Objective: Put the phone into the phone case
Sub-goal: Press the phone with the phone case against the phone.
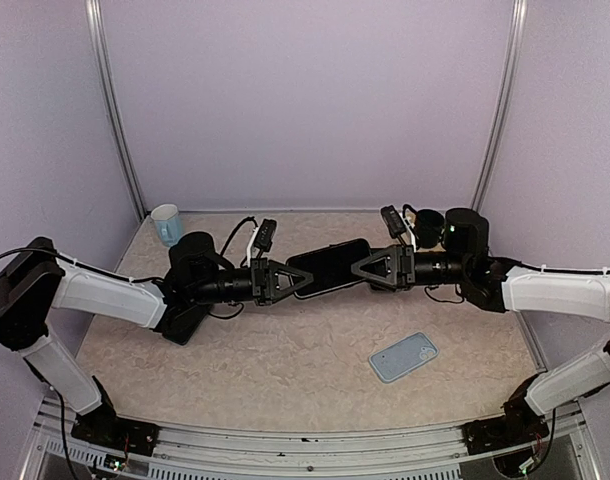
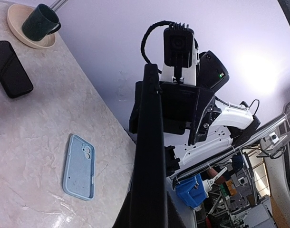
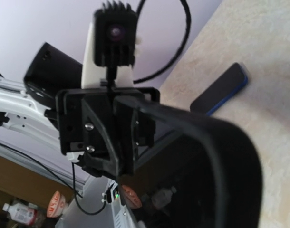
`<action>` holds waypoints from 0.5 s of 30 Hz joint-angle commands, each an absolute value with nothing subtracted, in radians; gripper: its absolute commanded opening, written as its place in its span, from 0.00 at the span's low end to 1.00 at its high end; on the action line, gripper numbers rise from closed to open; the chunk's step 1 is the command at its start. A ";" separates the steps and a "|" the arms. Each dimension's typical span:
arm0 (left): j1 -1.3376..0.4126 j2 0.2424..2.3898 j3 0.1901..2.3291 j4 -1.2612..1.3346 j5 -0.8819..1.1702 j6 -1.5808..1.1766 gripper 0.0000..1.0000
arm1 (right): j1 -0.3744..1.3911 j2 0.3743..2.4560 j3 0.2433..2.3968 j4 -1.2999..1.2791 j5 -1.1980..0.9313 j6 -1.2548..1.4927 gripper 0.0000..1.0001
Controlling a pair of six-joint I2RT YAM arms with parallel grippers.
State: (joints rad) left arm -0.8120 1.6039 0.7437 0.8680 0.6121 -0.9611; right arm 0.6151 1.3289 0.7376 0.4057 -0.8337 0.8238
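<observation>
1. Pinching the black phone [image 1: 330,267] by its end in the closed left gripper [image 1: 285,280], above the table [image 1: 285,370].
2. Reaching its other end with the right gripper [image 1: 370,268], grip impossible to tell.
3. Likely needing one firm hold while lowering toward the blue phone case [image 1: 403,357] below.

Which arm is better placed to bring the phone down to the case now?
Right, probably: the case lies on its side of the table, near the right gripper, which meets one end of the phone. The left gripper clamps the other end but sits farther away.
</observation>
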 commanded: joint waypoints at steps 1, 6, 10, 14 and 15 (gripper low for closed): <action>-0.812 1.616 0.739 1.063 0.625 -1.038 0.00 | 0.618 1.296 0.746 0.468 -0.844 0.820 0.53; -0.825 1.662 0.736 1.136 0.644 -1.103 0.00 | 0.617 1.305 0.750 0.508 -0.856 0.837 0.41; -0.830 1.678 0.735 1.148 0.646 -1.115 0.00 | 0.617 1.311 0.760 0.517 -0.852 0.855 0.22; -0.833 1.676 0.736 1.112 0.643 -1.087 0.00 | 0.616 1.313 0.762 0.516 -0.843 0.873 0.00; -0.833 1.672 0.737 1.096 0.641 -1.075 0.02 | 0.617 1.313 0.762 0.511 -0.841 0.876 0.00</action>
